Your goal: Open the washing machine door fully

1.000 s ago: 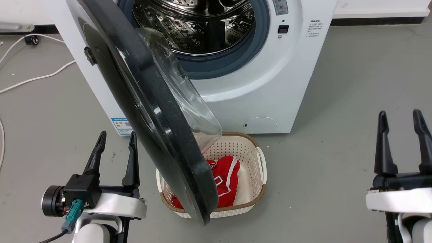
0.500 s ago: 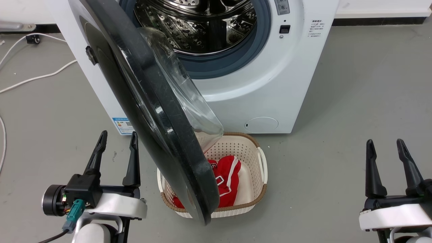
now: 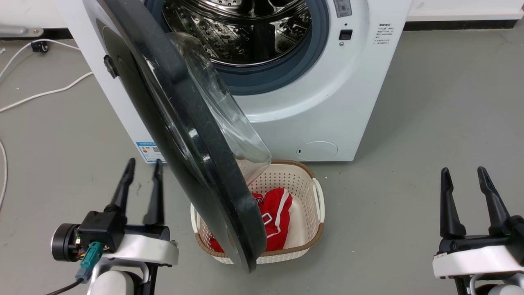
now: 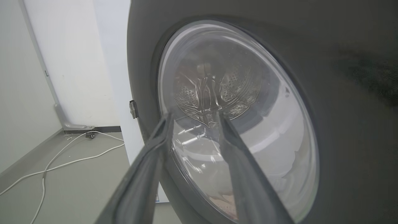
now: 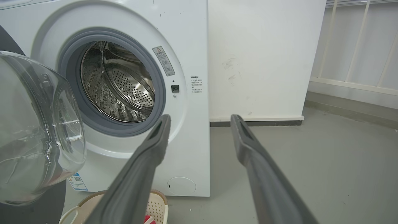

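Left jaws: on the left gripper (image 3: 143, 163) (image 4: 193, 115) they stand a modest way apart and hold nothing. The tips point at the door's outer face, towards the glass window. Whether they touch it, I cannot tell.
Right jaws: on the right gripper (image 3: 462, 169) (image 5: 200, 118) they are spread wide, hold nothing and touch nothing, well off to the right of the machine.
Door (image 3: 192, 135) (image 4: 342, 93) (image 5: 34, 130): hinged on the left of the washing machine (image 3: 327, 106) (image 5: 192, 46) and swung partway out. From the head view its lower edge hangs over the basket (image 3: 317, 205).
Drum (image 3: 245, 32): uncovered behind the door, steel, inside a grey-blue ring.
Basket contents: a red garment (image 3: 274, 217).
Floor: a white cable (image 3: 45, 94) trails left of the machine.
Change since half a second ago: the left jaws have drawn closer together and look blurred. The right gripper has shifted a little to the left. The door stands at the same angle.
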Motion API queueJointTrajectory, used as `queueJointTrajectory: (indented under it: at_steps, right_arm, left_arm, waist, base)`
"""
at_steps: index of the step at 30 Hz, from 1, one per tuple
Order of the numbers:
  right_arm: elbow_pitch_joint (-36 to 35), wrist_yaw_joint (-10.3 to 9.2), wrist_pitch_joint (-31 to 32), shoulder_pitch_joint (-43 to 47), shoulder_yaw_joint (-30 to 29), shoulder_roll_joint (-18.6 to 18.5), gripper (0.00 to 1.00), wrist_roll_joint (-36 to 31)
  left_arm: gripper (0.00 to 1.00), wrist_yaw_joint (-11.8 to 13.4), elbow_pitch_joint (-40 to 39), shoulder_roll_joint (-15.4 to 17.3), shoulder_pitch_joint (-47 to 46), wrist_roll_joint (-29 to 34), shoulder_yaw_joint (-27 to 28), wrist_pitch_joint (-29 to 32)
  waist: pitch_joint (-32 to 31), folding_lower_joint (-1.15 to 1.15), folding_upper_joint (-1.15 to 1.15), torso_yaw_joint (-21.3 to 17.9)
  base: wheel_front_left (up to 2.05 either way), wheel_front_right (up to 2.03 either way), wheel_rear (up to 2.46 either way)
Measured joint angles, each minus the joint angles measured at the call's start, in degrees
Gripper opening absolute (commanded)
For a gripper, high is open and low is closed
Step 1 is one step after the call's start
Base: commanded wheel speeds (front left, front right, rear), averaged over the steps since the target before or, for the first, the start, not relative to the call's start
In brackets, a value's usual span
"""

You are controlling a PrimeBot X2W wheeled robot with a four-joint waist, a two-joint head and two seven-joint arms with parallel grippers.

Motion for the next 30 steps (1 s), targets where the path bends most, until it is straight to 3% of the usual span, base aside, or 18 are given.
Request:
queueJointTrajectory:
  at_steps: [12,25,30]
  right_arm:
    - [0.7,0.0,-0.2,-0.5,0.1,0.0,1.0,0.7]
    - [1.4,0.0,-0.3,-0.8,0.3,0.0,1.0,1.4]
    - [2.0,0.0,-0.3,-1.1,0.2,0.0,1.0,1.8]
  left_arm:
    - [0.0,0.5,-4.4,0.0,-1.1,-0.6,1.1,0.0]
    - [0.0,2.3,-26.6,0.1,-6.2,1.6,2.0,0.0]
    - [0.0,2.0,-33.7,0.4,-7.5,2.0,-0.7,0.0]
  waist:
    - [0.1,0.0,0.0,0.3]
    - [0.4,0.0,0.0,0.7]
    - [0.4,0.0,0.0,0.5]
  base:
    - [0.0,0.0,0.0]
    - [0.0,0.0,0.0]
    - [0.0,0.0,0.0]
